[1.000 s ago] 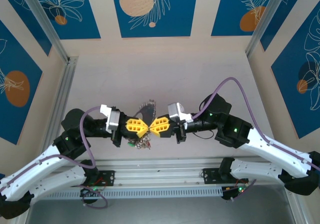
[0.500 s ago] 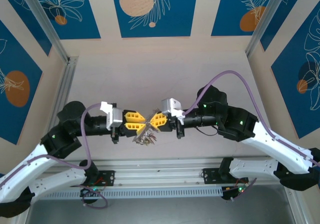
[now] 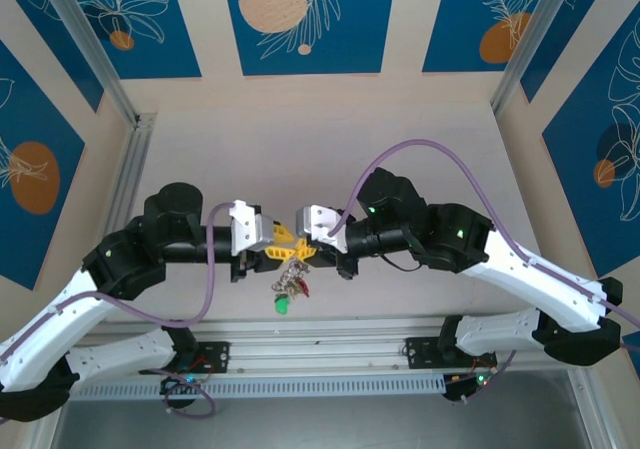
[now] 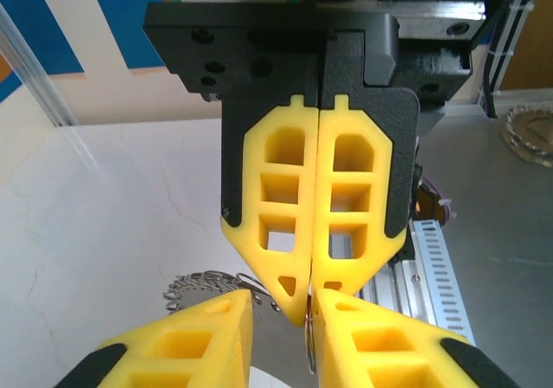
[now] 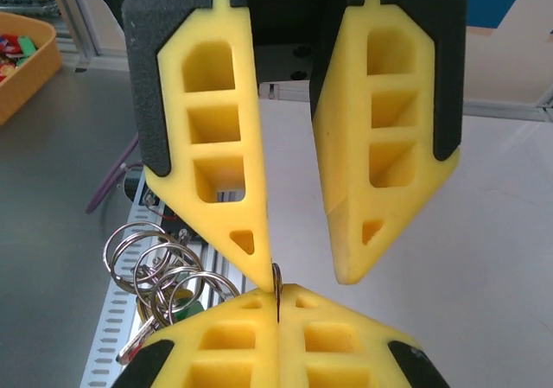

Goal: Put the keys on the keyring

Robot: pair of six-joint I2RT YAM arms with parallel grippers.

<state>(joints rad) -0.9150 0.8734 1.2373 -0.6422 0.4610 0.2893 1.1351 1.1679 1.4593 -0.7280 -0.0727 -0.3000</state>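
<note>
Bunch of keys (image 3: 290, 291) dangles lowest, just below center of the top view, green and red heads showing. Right above it the right gripper (image 4: 308, 306) is clamped tight on the thin edge of the keyring (image 5: 277, 293). It's tip to tip with the left gripper (image 5: 307, 271), whose jaws sit slightly apart, gripping nothing. Pale counter (image 3: 330, 149) stretches beyond.

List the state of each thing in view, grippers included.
keyring: off the table, seen edge-on, pinched at the right gripper's tips.
keys: bunched on small rings, dangling below the two grippers.
right gripper: shut on the keyring.
left gripper: open, its jaws apart, tips meeting the right gripper's.
</note>
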